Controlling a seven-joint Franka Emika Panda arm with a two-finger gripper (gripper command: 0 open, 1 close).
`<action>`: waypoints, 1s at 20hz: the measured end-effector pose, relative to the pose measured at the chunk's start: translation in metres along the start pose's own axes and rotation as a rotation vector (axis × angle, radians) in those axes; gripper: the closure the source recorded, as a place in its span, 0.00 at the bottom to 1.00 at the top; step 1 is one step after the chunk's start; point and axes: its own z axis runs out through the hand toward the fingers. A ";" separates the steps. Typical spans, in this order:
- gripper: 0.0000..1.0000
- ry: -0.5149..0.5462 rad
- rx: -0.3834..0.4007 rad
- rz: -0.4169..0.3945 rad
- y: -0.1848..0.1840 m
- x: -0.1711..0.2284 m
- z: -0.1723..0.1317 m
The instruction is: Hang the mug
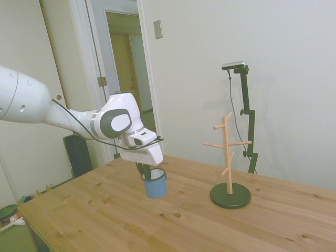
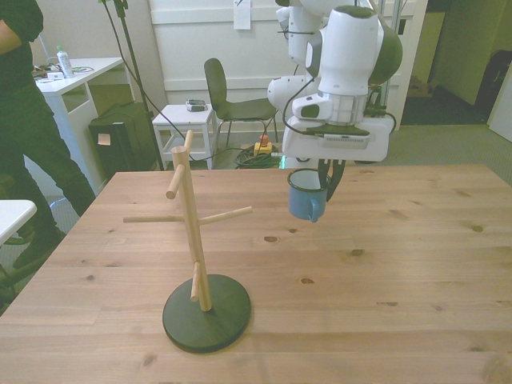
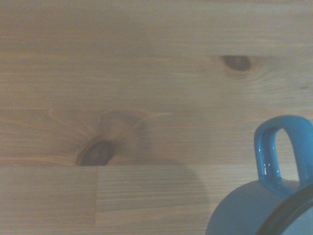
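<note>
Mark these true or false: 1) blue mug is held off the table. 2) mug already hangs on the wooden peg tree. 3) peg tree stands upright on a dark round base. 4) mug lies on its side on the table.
1) True: the gripper holds the small light-blue enamel mug by its rim above the wooden table.
2) False: it is apart from the wooden peg tree, whose pegs are bare.
3) True.
4) False: it hangs upright, opening upward.

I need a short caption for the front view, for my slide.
Gripper holds the light-blue mug above the wooden table, beside the empty mug tree.
</note>
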 end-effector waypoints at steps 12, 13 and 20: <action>1.00 0.040 0.041 -0.046 -0.005 0.103 -0.057; 1.00 0.039 0.042 -0.047 -0.009 0.108 -0.059; 1.00 0.021 0.066 -0.043 -0.017 0.127 -0.064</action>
